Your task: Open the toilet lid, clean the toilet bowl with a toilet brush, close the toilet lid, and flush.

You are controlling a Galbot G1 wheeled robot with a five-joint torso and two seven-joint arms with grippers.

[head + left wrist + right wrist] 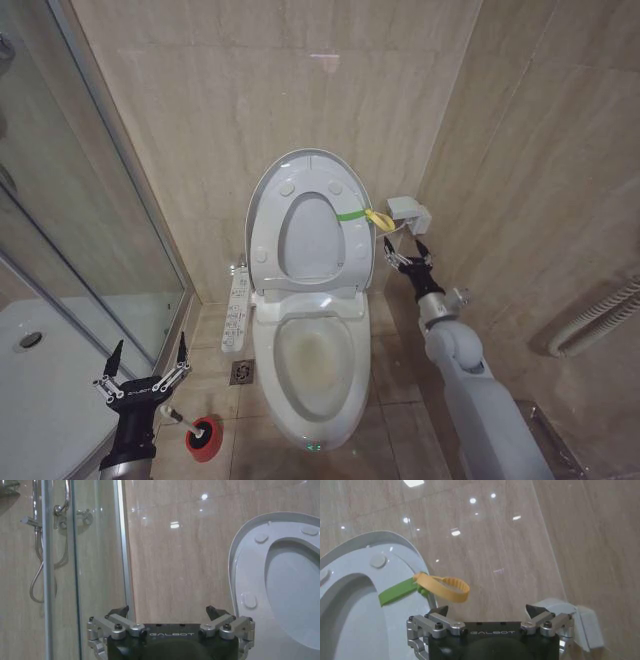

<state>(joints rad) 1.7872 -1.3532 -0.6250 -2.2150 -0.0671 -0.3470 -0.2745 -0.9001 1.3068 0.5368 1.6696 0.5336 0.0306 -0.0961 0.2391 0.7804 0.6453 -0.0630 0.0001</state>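
The toilet lid (pixel 300 215) stands raised against the tiled back wall, its underside facing the room, with small round bumpers near its upper rim and a green band (pixel 350 214) running off its right edge into a yellow loop (pixel 378 219). Below it the toilet bowl (pixel 315 365) lies uncovered, its inner surface stained yellowish. The right gripper (pixel 408 258) hangs in the air just right of the raised lid, near the yellow loop and below a small white box (pixel 408 211) on the side wall; its fingers are spread apart and grasp nothing. In the right wrist view the loop (pixel 445 588) sits just beyond the parted fingertips without touching them. The left gripper (pixel 146 370) hovers over the floor to the left of the bowl, beside the glass shower door (pixel 90 250), fingers splayed wide and empty. The toilet brush (pixel 185 425) rests on the floor tiles in its red round holder (pixel 204 438), just beside the left gripper at the bowl's front left.
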